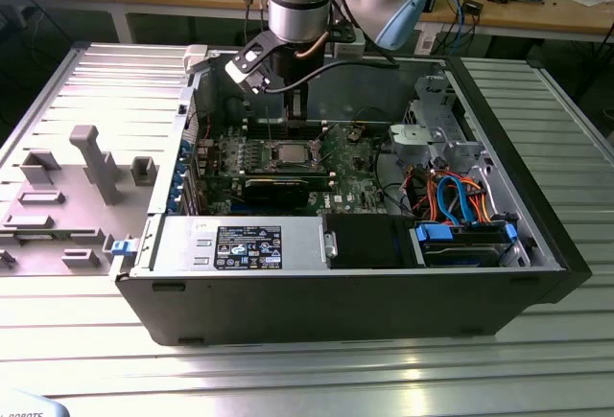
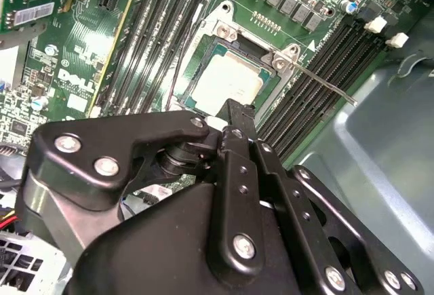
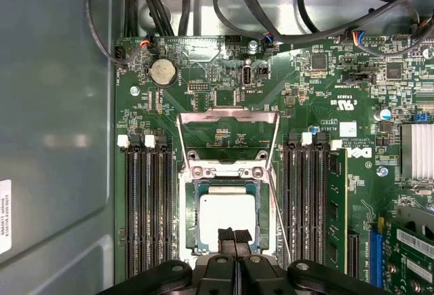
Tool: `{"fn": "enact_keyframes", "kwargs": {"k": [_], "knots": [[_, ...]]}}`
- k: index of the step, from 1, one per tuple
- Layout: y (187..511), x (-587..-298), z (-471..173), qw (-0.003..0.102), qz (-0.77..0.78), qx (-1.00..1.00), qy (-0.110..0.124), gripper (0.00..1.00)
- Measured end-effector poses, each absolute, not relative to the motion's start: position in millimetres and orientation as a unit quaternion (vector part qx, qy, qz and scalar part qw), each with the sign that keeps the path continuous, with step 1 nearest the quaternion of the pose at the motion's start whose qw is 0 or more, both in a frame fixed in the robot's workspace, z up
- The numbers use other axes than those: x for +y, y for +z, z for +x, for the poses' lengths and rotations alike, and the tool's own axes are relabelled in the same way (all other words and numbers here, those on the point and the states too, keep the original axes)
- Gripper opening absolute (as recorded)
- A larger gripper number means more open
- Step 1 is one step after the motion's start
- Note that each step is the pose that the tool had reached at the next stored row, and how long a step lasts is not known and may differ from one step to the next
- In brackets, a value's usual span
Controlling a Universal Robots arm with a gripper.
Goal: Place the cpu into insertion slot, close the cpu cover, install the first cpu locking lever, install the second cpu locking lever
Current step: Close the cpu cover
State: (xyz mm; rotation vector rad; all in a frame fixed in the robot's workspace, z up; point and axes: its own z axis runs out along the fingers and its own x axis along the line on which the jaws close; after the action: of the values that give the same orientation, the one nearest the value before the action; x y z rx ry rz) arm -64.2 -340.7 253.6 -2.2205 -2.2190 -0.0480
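Ribbed metal worktop [image 1: 288, 379] carries an open computer case [image 1: 336, 312]; cluttered desks [image 1: 537, 10] stand at twelve o'clock in the exterior view. A printed sticker [image 1: 247, 244] lies at seven o'clock from the cpu [image 3: 227, 213], which is seated in the insertion slot [image 3: 195, 220]. The cpu cover [image 3: 227, 114] is flipped open. The hand [image 3: 234, 235], fingers together, hovers over the cpu.

The computer case [image 1: 537, 244] lies on the table [image 1: 288, 379], with fixture blocks [image 1: 96, 163] at the exterior view's left. Inside, the power supply [image 1: 240, 244] sits near and the motherboard [image 1: 355, 163] beyond it. The cpu [image 3: 229, 217] lies in the insertion slot [image 3: 192, 193], between memory slots [image 3: 146, 207]; the cpu cover [image 3: 227, 112] is swung open off it; the gripper [image 3: 234, 236] hangs over the cpu
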Motion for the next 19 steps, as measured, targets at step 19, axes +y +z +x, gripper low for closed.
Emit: {"fn": "enact_keyframes", "kwargs": {"k": [19], "knots": [[259.9, -340.7, -62.3, 0.001, -0.707, -0.707, -0.015, 0.11]]}}
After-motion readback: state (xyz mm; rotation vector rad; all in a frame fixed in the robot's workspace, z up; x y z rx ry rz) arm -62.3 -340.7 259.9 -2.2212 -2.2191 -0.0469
